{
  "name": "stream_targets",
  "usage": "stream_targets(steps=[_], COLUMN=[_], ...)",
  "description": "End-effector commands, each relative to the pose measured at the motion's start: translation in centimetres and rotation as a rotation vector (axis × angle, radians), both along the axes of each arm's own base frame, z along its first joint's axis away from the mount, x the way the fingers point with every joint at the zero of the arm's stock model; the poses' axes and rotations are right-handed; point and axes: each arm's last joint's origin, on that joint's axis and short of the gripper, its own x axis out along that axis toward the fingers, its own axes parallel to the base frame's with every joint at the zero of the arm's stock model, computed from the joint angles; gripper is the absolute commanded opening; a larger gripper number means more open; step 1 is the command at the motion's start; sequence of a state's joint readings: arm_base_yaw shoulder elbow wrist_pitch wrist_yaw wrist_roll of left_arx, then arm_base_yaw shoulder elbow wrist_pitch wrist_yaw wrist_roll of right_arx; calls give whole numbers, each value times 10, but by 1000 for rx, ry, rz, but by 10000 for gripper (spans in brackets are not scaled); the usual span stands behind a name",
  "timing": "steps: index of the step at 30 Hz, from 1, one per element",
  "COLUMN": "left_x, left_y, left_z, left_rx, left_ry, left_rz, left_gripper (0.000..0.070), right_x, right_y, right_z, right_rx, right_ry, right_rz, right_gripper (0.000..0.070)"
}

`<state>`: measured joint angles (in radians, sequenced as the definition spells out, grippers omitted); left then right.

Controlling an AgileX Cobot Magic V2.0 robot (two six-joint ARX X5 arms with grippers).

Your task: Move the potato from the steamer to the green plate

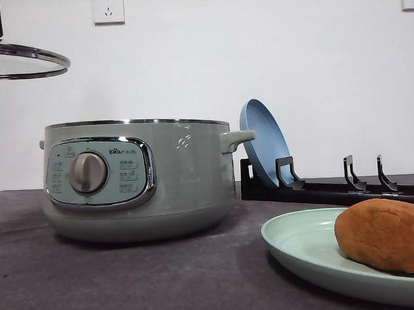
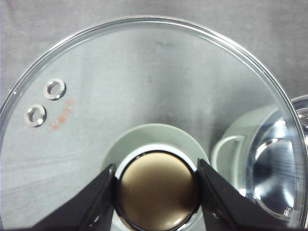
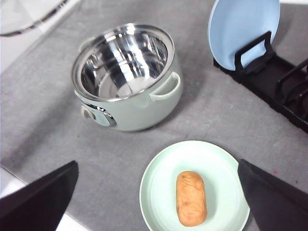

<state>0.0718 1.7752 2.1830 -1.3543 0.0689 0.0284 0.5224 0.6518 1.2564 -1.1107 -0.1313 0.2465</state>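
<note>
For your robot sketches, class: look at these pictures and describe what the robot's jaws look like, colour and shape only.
Both grippers have plain matte black jaws with no visible markings or cables. On the left gripper they are flat wedges with straight inner edges that broaden toward the camera. On the right gripper they are broad black wedges with angled edges, narrowing toward their tips. The arms behind them cannot be seen.
</note>
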Motion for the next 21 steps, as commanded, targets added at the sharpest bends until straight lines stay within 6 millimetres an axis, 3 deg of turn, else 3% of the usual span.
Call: stream_targets(steps=[1,11,21], left_x=[-5,-5,-13], left_y=[-3,-33,-96], left_z=[15,15,15], left_rx=[-5,-11,-19], left_ry=[-78,-83,-82], left_rz=[1,-87,-283], left_gripper=[0,0,0], right_x=[-4,-7,-7], right_y=[-2,-4,-4], right_z=[5,6,6], right_rx=[29,44,47], right_ry=[-18,-23,-28], right_rz=[-5,-10,-10], right_gripper=[700,700,700])
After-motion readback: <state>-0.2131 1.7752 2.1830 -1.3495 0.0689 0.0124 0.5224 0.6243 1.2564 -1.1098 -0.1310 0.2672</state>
